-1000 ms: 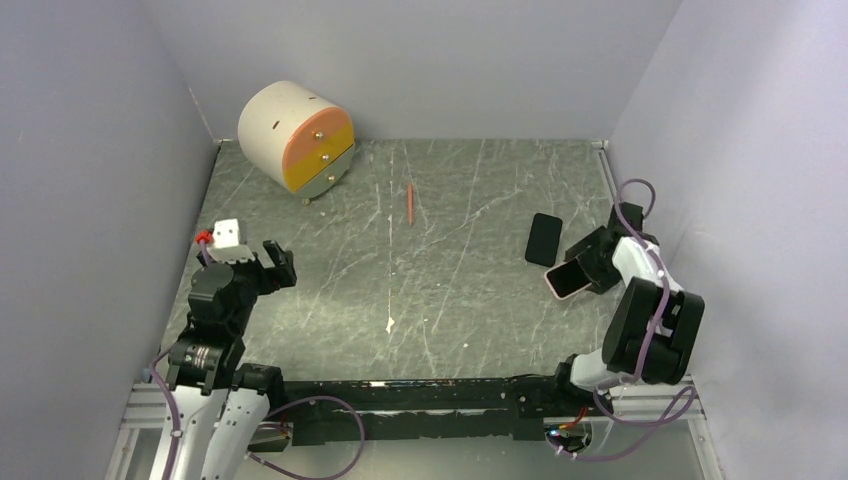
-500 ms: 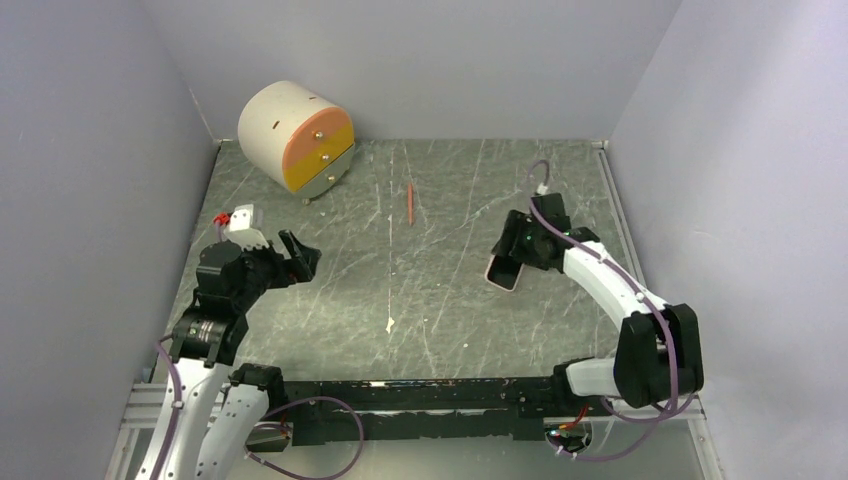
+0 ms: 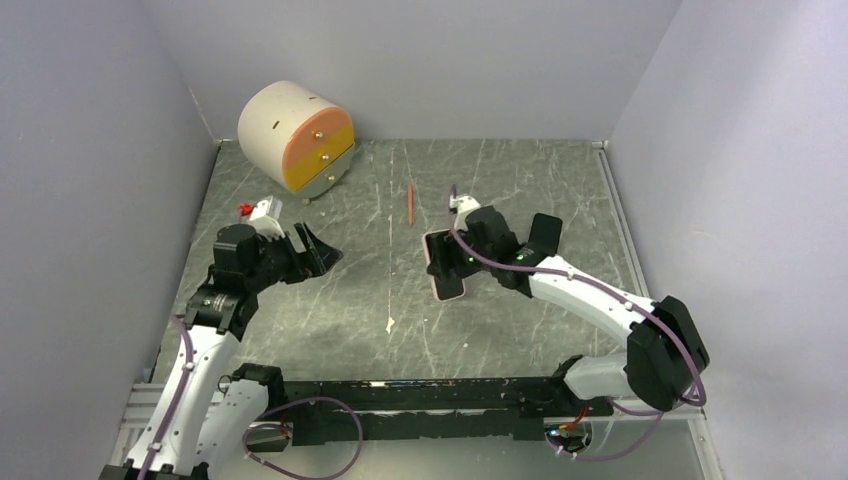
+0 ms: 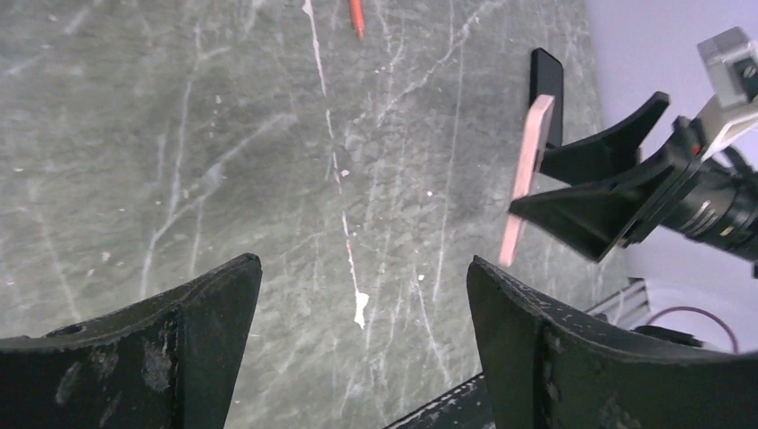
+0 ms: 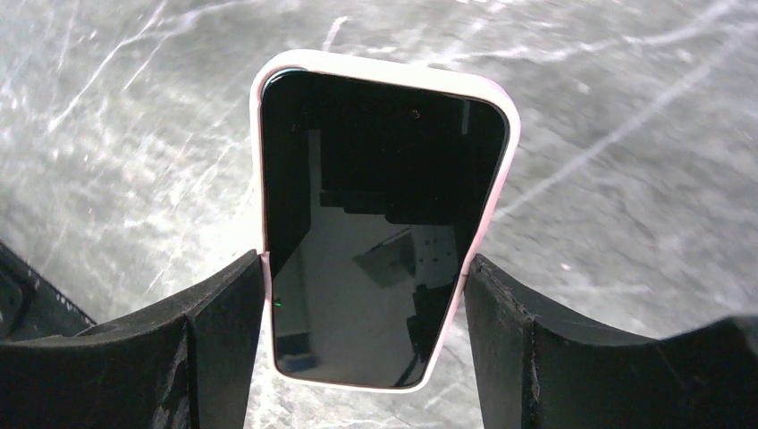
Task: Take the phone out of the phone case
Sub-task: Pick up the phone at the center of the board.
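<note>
Phone (image 5: 380, 223), stiff and slick in its pink case (image 5: 384, 64), is clamped by the long edges in the right hand (image 5: 365, 264); left hand (image 4: 362, 268) gapes empty, best placed to peel a corner.

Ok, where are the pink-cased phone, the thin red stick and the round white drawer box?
Pink-cased phone (image 5: 377, 223): right wrist view, screen centre.
Thin red stick (image 3: 410, 203): top view, mid-shaft.
Round white drawer box (image 3: 275, 124): top view, curved white side.
</note>
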`<act>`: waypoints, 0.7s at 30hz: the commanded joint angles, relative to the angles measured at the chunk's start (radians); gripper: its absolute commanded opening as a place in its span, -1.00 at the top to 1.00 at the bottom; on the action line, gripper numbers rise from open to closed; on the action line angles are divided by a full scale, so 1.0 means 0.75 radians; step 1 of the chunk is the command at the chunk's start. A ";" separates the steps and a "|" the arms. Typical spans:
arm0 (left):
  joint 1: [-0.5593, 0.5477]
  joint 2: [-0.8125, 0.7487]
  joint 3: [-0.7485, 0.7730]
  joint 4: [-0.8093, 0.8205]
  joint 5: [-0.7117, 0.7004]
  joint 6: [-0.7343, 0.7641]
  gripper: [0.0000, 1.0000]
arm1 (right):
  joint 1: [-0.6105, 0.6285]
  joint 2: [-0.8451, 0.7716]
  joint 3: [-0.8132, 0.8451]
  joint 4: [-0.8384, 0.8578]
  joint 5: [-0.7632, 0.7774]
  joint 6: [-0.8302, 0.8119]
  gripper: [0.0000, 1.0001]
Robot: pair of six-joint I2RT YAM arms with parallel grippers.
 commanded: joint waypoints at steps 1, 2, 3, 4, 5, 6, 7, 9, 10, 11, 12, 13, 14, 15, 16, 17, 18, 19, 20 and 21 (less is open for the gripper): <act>-0.007 0.037 -0.036 0.151 0.153 -0.145 -0.78 | 0.116 0.041 0.099 0.221 -0.051 -0.183 0.57; -0.007 0.052 -0.042 0.171 0.174 -0.154 -0.78 | 0.139 0.060 0.114 0.228 -0.055 -0.203 0.57; -0.007 0.071 -0.041 0.187 0.196 -0.156 -0.78 | 0.158 0.081 0.136 0.228 -0.065 -0.230 0.58; -0.007 0.092 -0.034 0.195 0.222 -0.155 -0.79 | 0.178 0.102 0.158 0.225 -0.080 -0.260 0.59; -0.008 0.118 -0.022 0.201 0.246 -0.154 -0.78 | 0.195 0.125 0.181 0.218 -0.098 -0.290 0.59; -0.010 0.137 -0.012 0.212 0.273 -0.157 -0.78 | 0.211 0.147 0.206 0.208 -0.108 -0.320 0.60; -0.012 0.155 -0.008 0.227 0.297 -0.166 -0.78 | 0.227 0.167 0.228 0.200 -0.116 -0.349 0.60; -0.017 0.180 -0.018 0.284 0.338 -0.206 -0.78 | 0.261 0.198 0.269 0.189 -0.127 -0.395 0.60; -0.020 0.190 -0.030 0.320 0.354 -0.233 -0.78 | 0.275 0.212 0.285 0.190 -0.134 -0.417 0.60; -0.024 0.199 -0.045 0.359 0.364 -0.265 -0.78 | 0.286 0.224 0.300 0.191 -0.141 -0.446 0.60; -0.028 0.212 -0.060 0.393 0.370 -0.298 -0.78 | 0.299 0.236 0.313 0.192 -0.149 -0.461 0.60; -0.031 0.224 -0.076 0.426 0.368 -0.330 -0.77 | 0.310 0.249 0.327 0.194 -0.157 -0.470 0.60; -0.036 0.237 -0.090 0.463 0.371 -0.356 -0.77 | 0.319 0.260 0.346 0.195 -0.166 -0.479 0.60; -0.042 0.252 -0.101 0.497 0.373 -0.379 -0.76 | 0.331 0.276 0.359 0.193 -0.176 -0.487 0.60; -0.049 0.266 -0.108 0.522 0.369 -0.397 -0.75 | 0.341 0.288 0.373 0.192 -0.178 -0.493 0.60; -0.056 0.284 -0.112 0.541 0.370 -0.410 -0.73 | 0.352 0.297 0.389 0.190 -0.178 -0.502 0.60; -0.063 0.301 -0.114 0.559 0.375 -0.419 -0.71 | 0.362 0.308 0.400 0.185 -0.179 -0.512 0.59; -0.069 0.318 -0.111 0.572 0.384 -0.424 -0.68 | 0.368 0.319 0.416 0.179 -0.177 -0.524 0.59; -0.075 0.335 -0.108 0.581 0.398 -0.425 -0.63 | 0.376 0.329 0.429 0.169 -0.174 -0.539 0.59; -0.081 0.351 -0.103 0.587 0.411 -0.423 -0.60 | 0.377 0.340 0.443 0.163 -0.177 -0.547 0.59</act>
